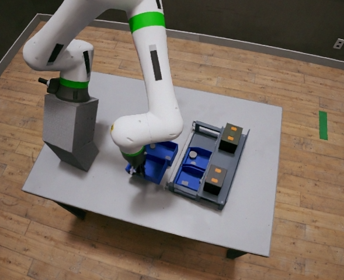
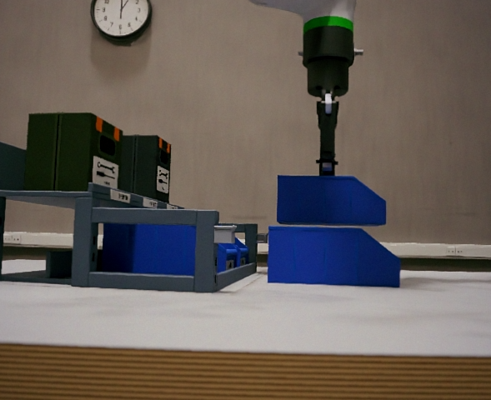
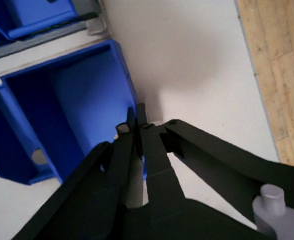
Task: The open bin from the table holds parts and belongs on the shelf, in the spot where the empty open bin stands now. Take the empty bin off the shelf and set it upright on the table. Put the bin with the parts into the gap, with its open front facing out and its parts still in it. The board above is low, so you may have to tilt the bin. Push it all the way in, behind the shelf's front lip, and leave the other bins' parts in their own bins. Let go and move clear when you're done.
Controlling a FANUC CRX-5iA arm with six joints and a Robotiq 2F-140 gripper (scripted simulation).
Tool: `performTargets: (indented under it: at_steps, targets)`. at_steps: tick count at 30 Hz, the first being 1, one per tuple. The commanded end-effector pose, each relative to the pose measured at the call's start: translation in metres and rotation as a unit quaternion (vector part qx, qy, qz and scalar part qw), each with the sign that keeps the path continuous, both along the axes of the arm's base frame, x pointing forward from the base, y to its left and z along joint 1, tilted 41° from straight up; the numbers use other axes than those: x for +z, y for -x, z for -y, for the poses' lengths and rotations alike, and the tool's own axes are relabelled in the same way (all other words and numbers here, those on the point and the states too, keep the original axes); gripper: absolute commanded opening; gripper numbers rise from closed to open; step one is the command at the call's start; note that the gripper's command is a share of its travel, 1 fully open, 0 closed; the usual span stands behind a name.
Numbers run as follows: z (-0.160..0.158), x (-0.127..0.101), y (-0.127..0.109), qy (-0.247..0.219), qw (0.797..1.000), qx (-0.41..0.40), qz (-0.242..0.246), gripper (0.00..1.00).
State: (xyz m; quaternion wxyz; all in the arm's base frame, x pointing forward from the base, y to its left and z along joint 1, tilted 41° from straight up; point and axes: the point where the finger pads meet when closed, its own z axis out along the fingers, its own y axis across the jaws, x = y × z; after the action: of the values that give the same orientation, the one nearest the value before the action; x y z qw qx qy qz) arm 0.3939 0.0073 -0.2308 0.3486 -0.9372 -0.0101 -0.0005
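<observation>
Pinched nearly shut, the pincer (image 2: 327,168) has a thin side wall of the empty bin (image 2: 323,198) between its fingertips, which explains so narrow a gap; it hangs straight down from the wrist, and the bin hangs level and upright beneath it, clear of the table (image 1: 111,192). Gripping by a side wall keeps the sloped open front free and the bin upright for setting down; from the side it appears directly above the bin with the parts (image 2: 329,257), though the top view suggests it is beside it, towards the camera, and I cannot settle the depth. That parts bin stands on the table just outside the shelf (image 2: 150,213), whose near slot looks vacated.
</observation>
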Motion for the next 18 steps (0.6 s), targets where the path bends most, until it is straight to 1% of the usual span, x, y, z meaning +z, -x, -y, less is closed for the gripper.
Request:
performTargets:
  at_steps: [1,18]
  targets:
    - [0.0008,0.0003,-0.0005,0.000,1.000,0.000,0.001,0.10]
    - [-0.0039,-0.0052,-0.0004,0.000,1.000,0.000,0.001,0.10]
